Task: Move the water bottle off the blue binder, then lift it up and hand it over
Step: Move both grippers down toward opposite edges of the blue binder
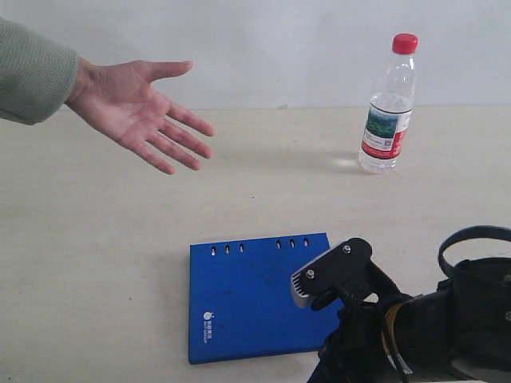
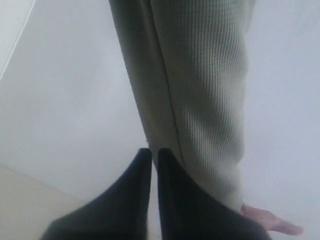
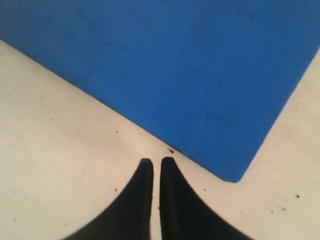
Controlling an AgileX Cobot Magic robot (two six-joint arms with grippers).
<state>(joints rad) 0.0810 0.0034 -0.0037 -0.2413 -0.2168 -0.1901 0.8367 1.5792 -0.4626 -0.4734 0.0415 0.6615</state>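
Binder lies bare by the right arm; bottle stands apart, off it.

The table (image 1: 96, 263) carries the blue binder (image 1: 247, 299) lying flat near the front, its slotted edge turned away from the robot. The right gripper (image 3: 156, 161), fingers pressed together on nothing, points at the tabletop just beside one binder edge near a corner, so this arm looks the nearer for the lift. A person's hand (image 1: 136, 108) is held open-palmed, well apart at far left. The left gripper (image 2: 154, 152), likewise closed and empty, faces the person's sleeve (image 2: 200, 100). The water bottle (image 1: 389, 108) stands upright and capped at far right; its fill I cannot tell.
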